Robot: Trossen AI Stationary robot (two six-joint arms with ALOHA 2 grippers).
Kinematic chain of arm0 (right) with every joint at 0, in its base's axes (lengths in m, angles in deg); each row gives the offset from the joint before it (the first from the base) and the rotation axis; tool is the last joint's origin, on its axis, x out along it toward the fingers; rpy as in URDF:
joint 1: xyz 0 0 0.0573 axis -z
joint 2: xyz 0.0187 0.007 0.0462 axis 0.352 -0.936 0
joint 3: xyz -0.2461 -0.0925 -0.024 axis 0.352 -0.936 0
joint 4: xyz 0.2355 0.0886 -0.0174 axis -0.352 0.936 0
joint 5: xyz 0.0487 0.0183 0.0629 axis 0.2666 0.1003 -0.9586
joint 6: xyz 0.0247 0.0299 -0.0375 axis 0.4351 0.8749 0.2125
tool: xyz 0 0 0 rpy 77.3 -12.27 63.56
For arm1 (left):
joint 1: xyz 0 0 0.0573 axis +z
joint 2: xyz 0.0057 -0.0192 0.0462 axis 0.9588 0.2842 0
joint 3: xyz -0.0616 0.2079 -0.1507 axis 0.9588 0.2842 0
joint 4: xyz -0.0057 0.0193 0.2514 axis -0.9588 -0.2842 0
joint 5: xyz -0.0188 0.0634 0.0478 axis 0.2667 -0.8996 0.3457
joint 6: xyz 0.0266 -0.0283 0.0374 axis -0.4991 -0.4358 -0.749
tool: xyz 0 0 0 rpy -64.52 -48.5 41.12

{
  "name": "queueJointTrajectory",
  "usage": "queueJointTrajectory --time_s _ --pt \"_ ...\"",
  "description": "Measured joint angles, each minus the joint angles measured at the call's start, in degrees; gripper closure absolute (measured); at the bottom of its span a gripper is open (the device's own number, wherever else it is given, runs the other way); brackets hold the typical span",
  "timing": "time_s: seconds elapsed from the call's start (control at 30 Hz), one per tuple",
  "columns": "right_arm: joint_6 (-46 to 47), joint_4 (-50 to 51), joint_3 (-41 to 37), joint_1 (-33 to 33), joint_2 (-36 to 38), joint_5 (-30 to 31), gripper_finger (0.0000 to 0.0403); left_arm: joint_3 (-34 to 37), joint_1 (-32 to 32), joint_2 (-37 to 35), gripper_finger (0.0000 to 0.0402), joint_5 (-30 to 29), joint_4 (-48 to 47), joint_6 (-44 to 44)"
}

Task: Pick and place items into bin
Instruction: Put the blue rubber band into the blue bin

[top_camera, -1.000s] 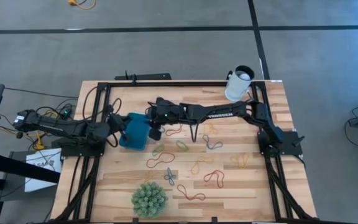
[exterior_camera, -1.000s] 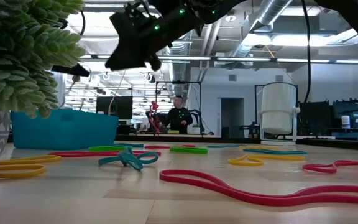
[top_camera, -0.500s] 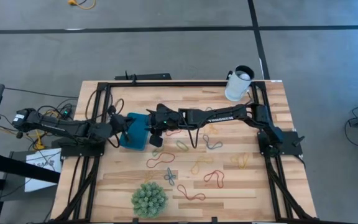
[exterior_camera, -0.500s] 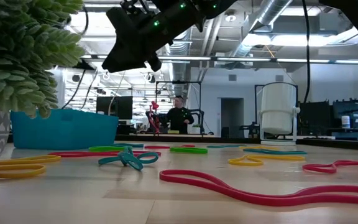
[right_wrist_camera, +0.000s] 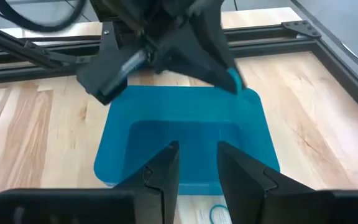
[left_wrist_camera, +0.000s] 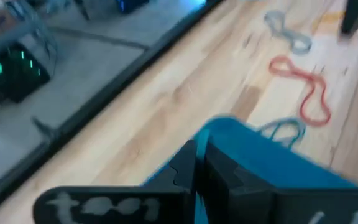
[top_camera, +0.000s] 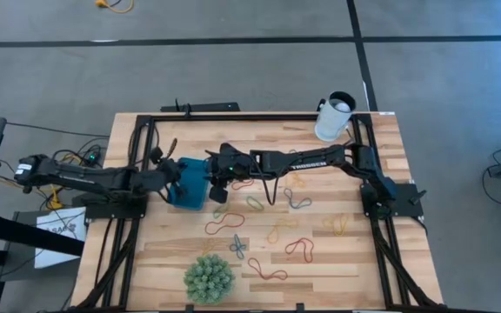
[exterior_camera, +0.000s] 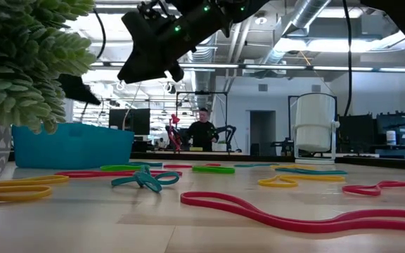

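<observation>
High view, surface: pale wood-plank table inside a black frame, grey floor around.
Room: low view shows a workshop with one person far behind.
Bin: one teal plastic tray, rounded corners, left of centre.
Bands: thin coloured loops scattered right of and below the tray.
Others: one white cup; one green spiky ball.
Left gripper: closed on the tray's rim.
Right gripper: above the tray, narrowly parted, empty.

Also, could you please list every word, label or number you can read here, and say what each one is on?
"TROSSEN": white lettering on the right arm's forearm, high view.
White marks on the left claw body: too blurred to read.
Paper beside the table: too small to read.
</observation>
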Motion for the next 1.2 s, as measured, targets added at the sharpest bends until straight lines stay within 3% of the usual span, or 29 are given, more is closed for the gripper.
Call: queueJointTrajectory --time_s 0.47,0.67,0.8,1.03,1.2 --pt "0.0 0.0 0.0 0.3 0.0 0.0 0.0301 0.0 7.8 12.1 0.0396 0.6 5.9 -3.8" --pt "-0.2 0.0 0.0 0.3 0.0 0.0 0.0301 0.0 11.2 15.9 0.0359 10.0 8.0 -3.6" --pt "-1.1 0.0 0.0 0.3 0.0 -0.1 0.0301 0.0 11.6 17.7 0.0327 12.0 10.6 -4.0" --pt "-1.1 3.8 0.0 0.3 0.0 -0.1 0.0301 0.0 11.9 17.1 0.0285 8.0 12.4 -4.1" --pt "-0.9 15.4 0.2 0.5 3.3 -0.2 0.0301 -3.3 11.9 12.1 0.0278 8.9 7.2 -5.9"
